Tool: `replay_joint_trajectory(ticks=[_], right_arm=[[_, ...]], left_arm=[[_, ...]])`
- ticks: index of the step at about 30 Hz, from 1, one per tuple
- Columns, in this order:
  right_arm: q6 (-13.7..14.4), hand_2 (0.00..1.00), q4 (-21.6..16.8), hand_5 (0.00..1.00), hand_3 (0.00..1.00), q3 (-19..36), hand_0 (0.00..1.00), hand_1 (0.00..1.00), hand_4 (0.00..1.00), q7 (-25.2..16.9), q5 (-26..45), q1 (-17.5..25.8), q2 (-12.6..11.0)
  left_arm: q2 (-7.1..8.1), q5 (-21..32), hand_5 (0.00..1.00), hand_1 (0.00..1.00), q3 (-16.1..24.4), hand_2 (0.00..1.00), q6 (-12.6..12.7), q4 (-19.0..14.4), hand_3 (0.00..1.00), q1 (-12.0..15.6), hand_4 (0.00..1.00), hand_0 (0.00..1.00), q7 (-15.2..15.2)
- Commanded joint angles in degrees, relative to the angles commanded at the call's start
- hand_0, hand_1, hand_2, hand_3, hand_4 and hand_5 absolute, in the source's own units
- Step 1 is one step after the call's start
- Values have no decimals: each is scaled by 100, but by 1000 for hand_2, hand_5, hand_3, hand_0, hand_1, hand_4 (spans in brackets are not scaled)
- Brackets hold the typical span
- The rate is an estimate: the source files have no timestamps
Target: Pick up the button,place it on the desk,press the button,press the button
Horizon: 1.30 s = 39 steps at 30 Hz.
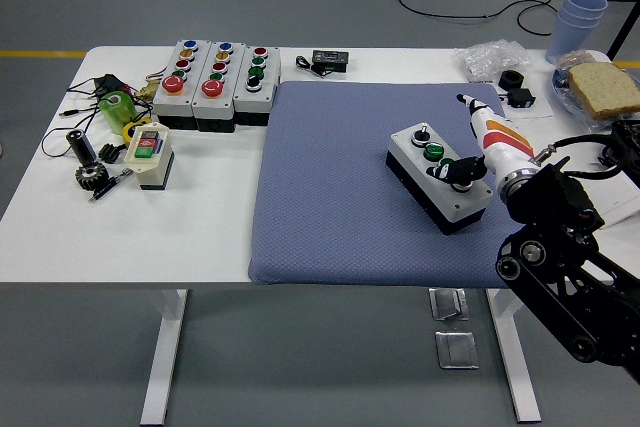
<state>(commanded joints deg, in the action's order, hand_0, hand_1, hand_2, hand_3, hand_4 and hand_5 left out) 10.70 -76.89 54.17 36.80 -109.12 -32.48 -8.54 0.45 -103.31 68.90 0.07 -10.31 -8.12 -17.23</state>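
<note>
Right of centre in the frame, a white-topped, black-based button box (438, 179) lies on a blue-grey mat (340, 187). The right robot hand (470, 157) grips nothing, dark thumb on the lower buttons. To press well, push straight down, avoiding sliding the box.
</note>
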Motion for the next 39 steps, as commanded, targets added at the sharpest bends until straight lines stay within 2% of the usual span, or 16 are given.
replay_joint_trajectory(ticks=[5, 12, 15, 16, 21, 22, 24, 27, 28, 32, 33, 34, 39], right_arm=[[-36, 998, 187, 226, 998, -52, 986, 942, 998, 18, 130, -80, 113], [-65, 998, 739, 220, 992, -95, 977, 929, 998, 18, 180, -312, 367], [-182, 998, 987, 220, 992, -113, 977, 929, 998, 18, 107, -479, 477], [-245, 986, 1059, 241, 946, -127, 967, 915, 998, 18, 93, -543, 508], [-451, 986, 1302, 241, 946, -162, 967, 915, 998, 18, 18, -745, 608], [-542, 935, 1443, 272, 914, -150, 938, 886, 998, 18, -25, -825, 670], [-607, 935, 1543, 272, 914, -130, 938, 886, 998, 18, -64, -886, 726], [-727, 935, 1938, 272, 914, -63, 938, 886, 998, 18, -180, -1028, 854], [-750, 892, 2050, 280, 884, -41, 909, 811, 998, 18, -240, -1065, 854], [-801, 892, 2337, 280, 884, 26, 909, 811, 998, 18, -392, -1151, 854], [-810, 892, 2367, 280, 884, 38, 909, 811, 998, 18, -415, -1160, 854], [-821, 844, 2399, 276, 882, 56, 888, 755, 998, 18, -438, -1171, 854], [-958, 844, 2536, 276, 882, 130, 888, 755, 998, 18, -504, -1217, 854]], left_arm=[[-1, -12, 864, 606, 3, 600, -6, 0, 567, 11, 313, 644, -4], [-11, -56, 863, 606, 24, 600, -11, 0, 566, 37, 312, 644, -13], [-15, -72, 863, 606, 30, 600, -13, 0, 566, 50, 312, 644, -17], [-15, -78, 863, 606, 32, 601, -14, 0, 567, 55, 312, 644, -18], [-15, -104, 863, 606, 41, 601, -19, 0, 567, 65, 312, 644, -22], [-13, -104, 862, 606, 42, 601, -20, 0, 567, 70, 310, 645, -22], [-13, -111, 862, 606, 46, 601, -22, 0, 567, 74, 310, 645, -23], [-13, -131, 862, 606, 49, 601, -29, 0, 567, 82, 310, 645, -26], [-12, -123, 861, 606, 47, 601, -28, 0, 568, 83, 311, 645, -26], [-6, -77, 861, 606, 32, 601, -19, 0, 568, 75, 311, 645, -22], [-5, -71, 861, 606, 30, 601, -18, 0, 568, 73, 311, 645, -21], [-4, -64, 860, 606, 30, 600, -16, 0, 567, 69, 312, 645, -20], [0, -47, 860, 606, 29, 600, -13, 0, 567, 45, 312, 645, -19]])
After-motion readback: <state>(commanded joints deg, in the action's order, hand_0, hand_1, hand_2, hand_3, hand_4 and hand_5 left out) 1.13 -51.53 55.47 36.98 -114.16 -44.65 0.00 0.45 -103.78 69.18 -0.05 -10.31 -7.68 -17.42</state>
